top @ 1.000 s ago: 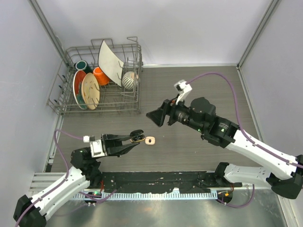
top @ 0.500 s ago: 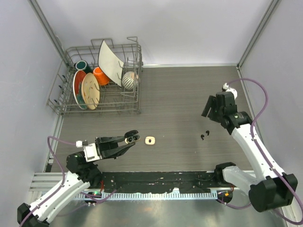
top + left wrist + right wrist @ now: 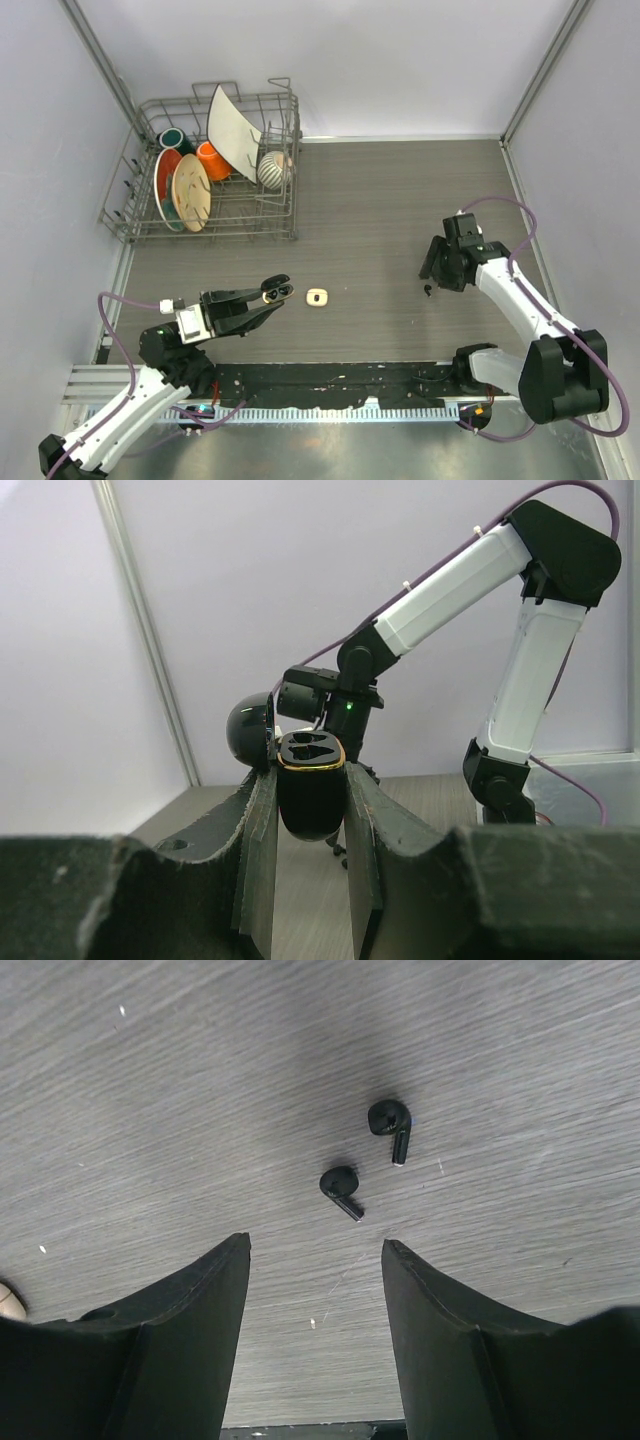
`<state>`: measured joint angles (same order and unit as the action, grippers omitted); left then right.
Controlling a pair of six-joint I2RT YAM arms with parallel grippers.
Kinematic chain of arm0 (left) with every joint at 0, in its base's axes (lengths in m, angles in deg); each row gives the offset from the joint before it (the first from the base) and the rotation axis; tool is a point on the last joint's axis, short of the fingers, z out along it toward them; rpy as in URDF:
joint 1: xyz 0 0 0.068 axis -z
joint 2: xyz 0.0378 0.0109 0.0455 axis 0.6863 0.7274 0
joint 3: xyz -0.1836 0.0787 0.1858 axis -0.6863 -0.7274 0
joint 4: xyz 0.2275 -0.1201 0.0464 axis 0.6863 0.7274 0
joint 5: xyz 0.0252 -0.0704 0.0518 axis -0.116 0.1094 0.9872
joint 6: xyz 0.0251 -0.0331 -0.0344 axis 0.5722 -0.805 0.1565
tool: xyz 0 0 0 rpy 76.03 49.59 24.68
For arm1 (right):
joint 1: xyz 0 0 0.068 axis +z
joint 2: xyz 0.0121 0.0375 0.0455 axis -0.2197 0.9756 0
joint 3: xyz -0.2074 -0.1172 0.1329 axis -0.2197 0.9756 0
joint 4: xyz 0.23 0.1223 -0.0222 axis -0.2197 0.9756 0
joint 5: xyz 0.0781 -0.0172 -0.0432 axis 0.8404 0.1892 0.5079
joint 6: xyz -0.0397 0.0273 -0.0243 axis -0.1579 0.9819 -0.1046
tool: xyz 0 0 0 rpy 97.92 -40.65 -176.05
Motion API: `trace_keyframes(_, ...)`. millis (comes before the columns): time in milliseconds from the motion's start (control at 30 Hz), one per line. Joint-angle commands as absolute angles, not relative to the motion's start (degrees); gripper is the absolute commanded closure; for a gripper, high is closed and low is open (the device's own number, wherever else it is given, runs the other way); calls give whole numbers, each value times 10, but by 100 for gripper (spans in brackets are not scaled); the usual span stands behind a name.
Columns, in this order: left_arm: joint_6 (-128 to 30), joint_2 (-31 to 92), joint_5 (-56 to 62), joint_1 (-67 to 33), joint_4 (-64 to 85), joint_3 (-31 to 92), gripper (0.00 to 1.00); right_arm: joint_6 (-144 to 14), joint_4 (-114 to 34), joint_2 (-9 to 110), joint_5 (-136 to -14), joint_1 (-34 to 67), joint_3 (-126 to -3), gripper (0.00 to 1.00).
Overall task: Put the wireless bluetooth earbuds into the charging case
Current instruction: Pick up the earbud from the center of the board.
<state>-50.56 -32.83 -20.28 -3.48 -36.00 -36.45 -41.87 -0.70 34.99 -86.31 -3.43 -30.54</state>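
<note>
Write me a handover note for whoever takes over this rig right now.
Left hand: shut on the black charging case, lid open, both slots empty.
Right hand: open, empty, above the two black earbuds lying apart on the table.
Small cream item on the table near the case; too small to identify.
Done: nothing inserted. Left: pick each black earbud and seat it.

Cream object half beyond the frame edge; black earbuds mere specks from above
</note>
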Motion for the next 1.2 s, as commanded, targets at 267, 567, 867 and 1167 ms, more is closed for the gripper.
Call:
trace_keyframes(267, -494, -332, -183, -33, -361, -366, 100, -395, -87, 392, -843, -36, -266, 39)
trace_keyframes(567, -496, -325, -181, -33, -364, -365, 100, -405, -141, 424, -838, -36, -244, 38)
trace_keyframes(867, -496, -325, -177, -33, -364, -366, 100, -380, -170, 441, -787, -36, -222, 38)
trace_keyframes(1167, -496, -321, -173, -33, -366, -369, 100, -316, -183, 407, -771, -33, -183, 38)
